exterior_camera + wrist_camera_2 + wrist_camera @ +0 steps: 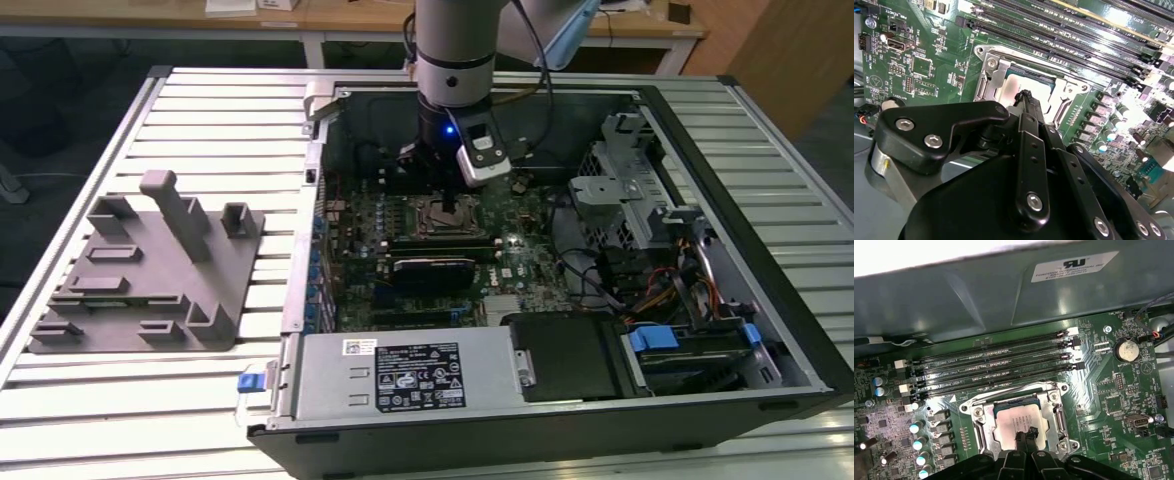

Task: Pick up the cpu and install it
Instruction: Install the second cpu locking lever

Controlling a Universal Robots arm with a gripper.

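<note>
Exterior – surface: slatted metal table (pixel 200 400); open PC case (pixel 747 300) on it, motherboard (pixel 441 250) inside. Grey fixture block (pixel 147 270) on table at the exterior view's left, well apart from case.
Exterior – room: wooden desks along far edge.
Exterior – arm: reaches straight down into case; gripper (pixel 451 205) just over socket (pixel 447 215).
Second wrist – gripper (pixel 1026 97): fingertips together, tips at cpu (pixel 1026 85) top; cpu sits in socket (pixel 989 75) frame.
First wrist – cpu (pixel 1019 422): flat in socket (pixel 979 415), beside RAM slots (pixel 994 365). Gripper (pixel 1024 432) closed, tips narrow, on cpu; not gripping it.
</note>
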